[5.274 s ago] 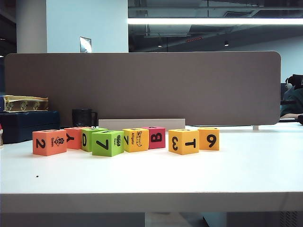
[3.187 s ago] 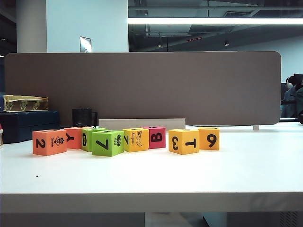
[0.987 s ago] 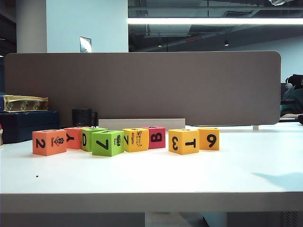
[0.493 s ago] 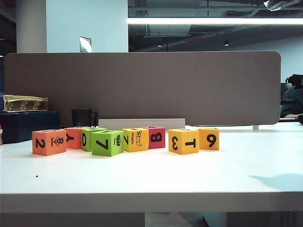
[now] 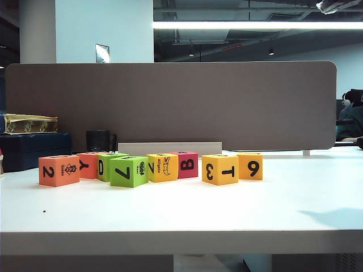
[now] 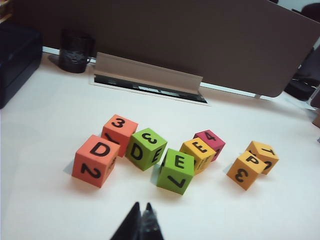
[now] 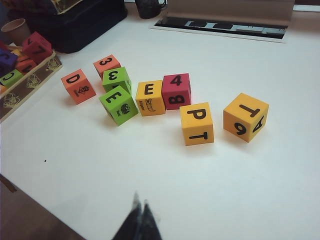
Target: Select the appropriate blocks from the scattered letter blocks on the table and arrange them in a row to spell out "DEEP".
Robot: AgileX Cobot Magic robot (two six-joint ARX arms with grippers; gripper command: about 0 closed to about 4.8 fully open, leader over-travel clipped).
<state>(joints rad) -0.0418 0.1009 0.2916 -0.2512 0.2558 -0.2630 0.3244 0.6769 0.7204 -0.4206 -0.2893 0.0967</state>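
Several letter blocks stand in a loose row on the white table (image 5: 181,215). From the left: salmon block with 2 and D (image 5: 59,170) (image 6: 95,160) (image 7: 78,86), green block with 7 and E (image 5: 129,171) (image 6: 176,170) (image 7: 118,104), yellow alligator block with E (image 5: 163,168) (image 6: 198,154) (image 7: 150,97), yellow block with 3 and P (image 5: 219,169) (image 6: 246,169) (image 7: 197,123). My left gripper (image 6: 142,206) is shut and empty, hovering short of the green E block. My right gripper (image 7: 140,201) is shut and empty, well short of the P block.
A pink-red B block (image 5: 185,164), a yellow 9 block (image 5: 250,166), a salmon block (image 6: 119,134) and a second green block (image 6: 146,148) sit among the row. A brown partition (image 5: 170,105) backs the table. A dark box (image 7: 75,22) and a tray of spare blocks (image 7: 20,75) lie at the left.
A pale part of an arm has come into the exterior view's upper right corner, and a shadow on the table's right side has appeared. The blocks have not moved.
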